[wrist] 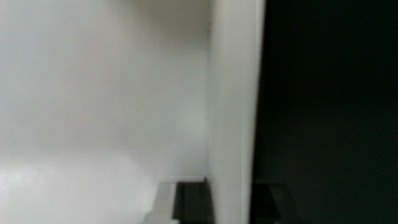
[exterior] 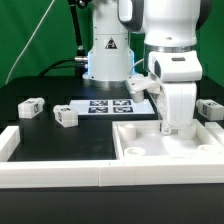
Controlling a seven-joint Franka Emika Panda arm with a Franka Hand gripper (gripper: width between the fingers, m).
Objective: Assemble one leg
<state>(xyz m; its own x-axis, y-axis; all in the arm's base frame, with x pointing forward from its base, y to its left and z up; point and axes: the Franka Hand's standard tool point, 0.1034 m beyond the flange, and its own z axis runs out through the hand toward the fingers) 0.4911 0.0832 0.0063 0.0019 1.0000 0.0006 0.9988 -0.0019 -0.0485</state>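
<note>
Three small white legs with black-and-white tags lie on the black table in the exterior view: one (exterior: pixel 30 106) at the left, one (exterior: pixel 66 116) beside the marker board, one (exterior: pixel 208 108) at the right. My gripper (exterior: pixel 172 128) reaches down onto the back wall of the large white tray (exterior: pixel 135 150), far from these legs. In the wrist view my gripper (wrist: pixel 231 208) straddles the tray's upright wall (wrist: pixel 231 100), one dark finger (wrist: pixel 192 205) flush against each side. The tray's floor (wrist: pixel 89 100) shows beside it. No leg is in the gripper.
The marker board (exterior: pixel 108 107) lies at the table's middle. The white part (exterior: pixel 141 85) by the arm is my gripper's camera mount. A thick white barrier (exterior: pixel 60 170) runs along the front and up the left side, against the tray. The robot base (exterior: pixel 105 55) stands behind.
</note>
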